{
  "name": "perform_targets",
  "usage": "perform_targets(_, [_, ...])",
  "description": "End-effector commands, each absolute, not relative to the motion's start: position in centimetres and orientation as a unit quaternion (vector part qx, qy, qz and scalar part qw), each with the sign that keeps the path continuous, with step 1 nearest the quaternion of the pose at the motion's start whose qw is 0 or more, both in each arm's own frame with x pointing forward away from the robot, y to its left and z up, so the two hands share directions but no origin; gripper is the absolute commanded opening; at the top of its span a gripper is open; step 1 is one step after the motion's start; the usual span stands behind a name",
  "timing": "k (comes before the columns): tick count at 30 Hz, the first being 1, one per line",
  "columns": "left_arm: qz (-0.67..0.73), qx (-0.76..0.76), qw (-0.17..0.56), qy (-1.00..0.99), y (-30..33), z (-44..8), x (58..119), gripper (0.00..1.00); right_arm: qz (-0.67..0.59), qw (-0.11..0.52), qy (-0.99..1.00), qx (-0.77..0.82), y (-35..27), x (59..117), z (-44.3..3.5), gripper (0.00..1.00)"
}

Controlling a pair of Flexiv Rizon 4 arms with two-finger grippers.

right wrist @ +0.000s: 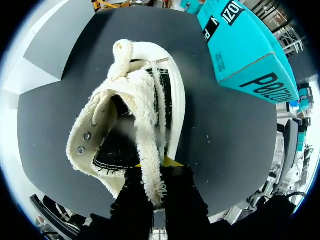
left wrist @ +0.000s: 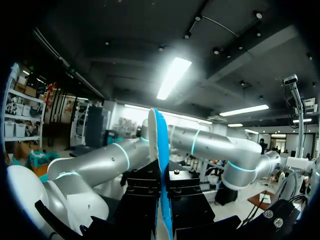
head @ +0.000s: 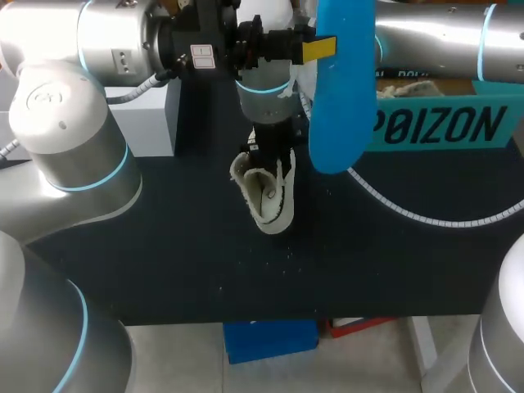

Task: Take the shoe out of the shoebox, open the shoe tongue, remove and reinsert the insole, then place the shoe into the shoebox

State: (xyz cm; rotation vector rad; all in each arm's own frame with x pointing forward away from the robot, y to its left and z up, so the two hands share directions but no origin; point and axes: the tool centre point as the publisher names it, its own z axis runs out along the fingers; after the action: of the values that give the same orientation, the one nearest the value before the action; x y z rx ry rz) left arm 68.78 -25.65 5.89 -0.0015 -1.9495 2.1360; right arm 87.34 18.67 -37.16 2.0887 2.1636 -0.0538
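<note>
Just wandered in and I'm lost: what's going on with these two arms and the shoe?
The shoe sits on the table, out of the shoebox. The right gripper pinches its fleecy tongue. The left gripper holds the blue insole up in the air, clear of the shoe. The insole is out and not yet back in.

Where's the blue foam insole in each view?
Head: blue foam insole in the upper middle, upright, up and right of the cream fleece shoe.
Left wrist: insole edge-on, clamped in the left tool.
Right wrist: not in view.
Shared landmark: teal cardboard shoebox, head and right wrist.
</note>
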Motion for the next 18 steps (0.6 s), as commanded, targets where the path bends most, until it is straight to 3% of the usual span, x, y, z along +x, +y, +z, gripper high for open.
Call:
perform_targets(1, [0.733, 0.000, 0.123, -0.668, -25.8, 5.8, 68.7, 0.00, -0.023, 0.065, 0.716, 0.694, 19.1, 87.4, -38.1, 0.00])
perform_targets(5, [0.733, 0.000, 0.123, -0.668, -25.8, 5.8, 68.7, 0.00, -0.035, 0.065, 0.707, 0.703, 19.0, 87.2, -38.6, 0.00])
perform_targets(6, [0.733, 0.000, 0.123, -0.668, -25.8, 5.8, 68.7, 0.00, -0.036, 0.067, 0.704, 0.706, 18.8, 87.2, -38.6, 0.24])
perform_targets(7, [0.733, 0.000, 0.123, -0.668, -25.8, 5.8, 68.7, 0.00, -0.036, 0.067, 0.702, 0.708, 18.6, 87.2, -38.6, 0.55])
perform_targets(8, [0.733, 0.000, 0.123, -0.668, -25.8, 5.8, 68.7, 0.00, -0.036, 0.067, 0.697, 0.713, 18.3, 87.1, -38.5, 1.00])
perform_targets(18, [0.733, 0.000, 0.123, -0.668, -25.8, 5.8, 68.7, 0.00, 0.061, -0.007, 0.676, 0.735, 16.6, 87.5, -33.7, 1.00])
